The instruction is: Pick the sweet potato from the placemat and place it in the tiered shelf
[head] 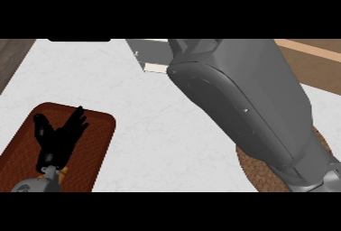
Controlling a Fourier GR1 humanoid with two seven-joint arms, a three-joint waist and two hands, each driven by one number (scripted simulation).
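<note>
A small orange bit of sweet potato shows by my left wrist. My right forearm (246,108) fills the middle of the head view, running from the lower right corner up to the top edge; its hand lies beyond that edge and is out of sight. A grey piece of the tiered shelf (148,50) peeks out to the left of the forearm at the top, with a small cream part (156,67) below it. A round brown woven placemat (256,173) lies under the forearm at the lower right, mostly covered. My left hand (57,135) rests open at the lower left, fingers up.
A dark red rectangular mat (96,144) lies under the left hand at the lower left. The white counter (153,131) spreads between the two mats. A wooden strip (313,49) runs along the top right, and a dark edge (13,54) borders the top left.
</note>
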